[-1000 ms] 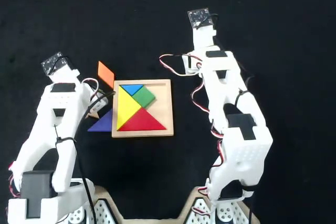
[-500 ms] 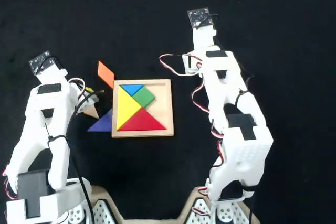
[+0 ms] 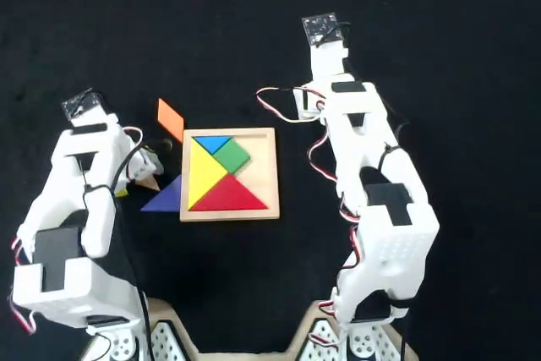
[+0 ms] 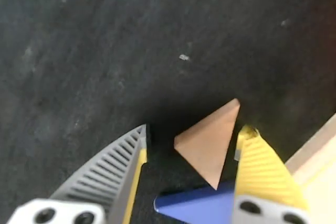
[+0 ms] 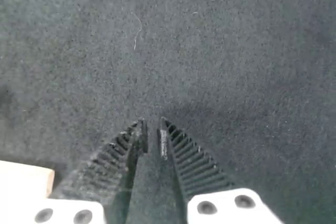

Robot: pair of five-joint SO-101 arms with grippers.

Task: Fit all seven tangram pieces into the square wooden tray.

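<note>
the left claw (image 4: 195,129) is spread apart low over the bench (image 3: 439,82), its fingers on either side of the tan triangle (image 4: 210,140) and not clamped on it. one finger (image 4: 257,156) sits close against the triangle's edge; the other stands off it. in the high view the tan triangle lies flat just left of the tray (image 3: 264,154), one tip touching the violet triangle (image 3: 165,199) by the tray's lower left edge. the orange piece (image 3: 170,118) lies off the tray's upper left corner. the blue triangle (image 3: 211,143), green square (image 3: 233,156), yellow triangle (image 3: 203,177) and red triangle (image 3: 228,196) fill the tray's left part. the right claw (image 5: 151,128) hangs over bare bench, fingers nearly together, holding nothing.
</note>
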